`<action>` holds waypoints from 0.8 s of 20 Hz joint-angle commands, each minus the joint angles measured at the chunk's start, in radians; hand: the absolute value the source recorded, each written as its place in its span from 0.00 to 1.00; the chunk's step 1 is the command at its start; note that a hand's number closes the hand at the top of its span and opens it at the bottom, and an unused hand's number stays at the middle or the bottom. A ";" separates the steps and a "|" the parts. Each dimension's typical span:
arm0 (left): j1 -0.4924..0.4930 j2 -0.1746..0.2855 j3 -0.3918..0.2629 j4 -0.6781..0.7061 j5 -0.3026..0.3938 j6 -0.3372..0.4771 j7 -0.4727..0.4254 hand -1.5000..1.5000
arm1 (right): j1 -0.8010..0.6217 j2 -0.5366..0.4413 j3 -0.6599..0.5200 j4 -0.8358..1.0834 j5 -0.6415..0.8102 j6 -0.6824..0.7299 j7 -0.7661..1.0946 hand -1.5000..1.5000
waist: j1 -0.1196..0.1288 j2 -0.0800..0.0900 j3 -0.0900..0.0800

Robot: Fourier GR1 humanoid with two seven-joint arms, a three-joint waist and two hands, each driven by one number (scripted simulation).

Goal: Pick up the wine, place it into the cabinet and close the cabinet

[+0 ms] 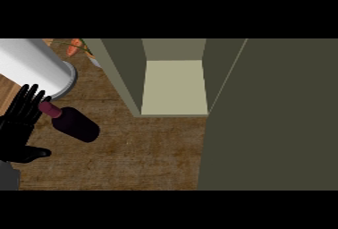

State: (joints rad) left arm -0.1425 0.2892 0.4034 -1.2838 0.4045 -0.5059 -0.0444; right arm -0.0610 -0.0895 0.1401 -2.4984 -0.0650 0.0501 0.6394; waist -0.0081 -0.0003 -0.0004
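Wine bottle sits on the desk at the left of my view. Its dark body points toward the lower right and its reddish neck toward the upper left. From this steep angle I can't tell whether it stands upright or leans. My left hand is just beside it on its left, released, with fingers straight and thumb spread out low. The fingertips are level with the neck, and I can't tell whether they touch it. My right hand is out of view.

The step in hand looks like the grasp, and nothing is held yet. To do it well I'd bring the palm against the wide body rather than the thin neck. Then I'd curl fingers and thumb round opposite sides before lifting.

A white cylinder stands just behind the neck, so I'd come in from the near side to avoid nudging it.

The cabinet is open to the right, with its pale inner floor showing and nothing on it. Its door is swung out wide at the right. I'd lift the bottle clear of the desk and carry it rightward past the cabinet's near wall. Once it is set well inside, I'd let go.
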 commanded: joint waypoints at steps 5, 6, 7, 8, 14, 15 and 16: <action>-0.028 0.046 -0.004 0.185 -0.052 -0.091 -0.135 0.00 | 0.011 0.007 -0.013 -0.099 -0.045 0.001 0.029 0.00 | 0.002 0.000 0.000; -0.059 0.031 -0.019 0.209 -0.082 -0.061 -0.152 0.00 | 0.006 -0.034 -0.130 -0.069 -0.153 0.045 -0.003 0.00 | 0.000 0.001 0.000; -0.123 0.043 -0.015 0.283 -0.077 -0.069 -0.154 0.00 | 0.011 0.001 -0.014 -0.130 -0.063 0.002 0.073 0.00 | -0.007 0.001 -0.001; -0.049 0.012 -0.033 0.211 -0.084 -0.072 -0.171 0.00 | -0.022 -0.012 -0.048 -0.144 -0.083 -0.006 0.110 0.00 | 0.001 0.000 0.000; -0.118 0.068 -0.012 0.406 -0.111 -0.128 -0.284 0.00 | 0.010 -0.025 -0.122 -0.132 -0.160 0.028 0.079 0.00 | -0.004 0.001 0.000; -0.126 0.047 -0.025 0.460 -0.155 -0.111 -0.348 0.00 | 0.100 0.017 -0.046 -0.121 -0.091 0.045 -0.020 0.00 | -0.009 0.002 0.000; -0.120 0.021 -0.045 0.400 -0.139 -0.080 -0.280 0.00 | 0.052 0.009 -0.050 -0.122 -0.096 0.038 0.015 0.00 | -0.002 0.000 0.000</action>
State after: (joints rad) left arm -0.2389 0.3244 0.3757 -0.9277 0.2873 -0.6010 -0.3046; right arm -0.0621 -0.0822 0.0988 -2.4937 -0.0708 0.0738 0.6304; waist -0.0104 0.0003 -0.0004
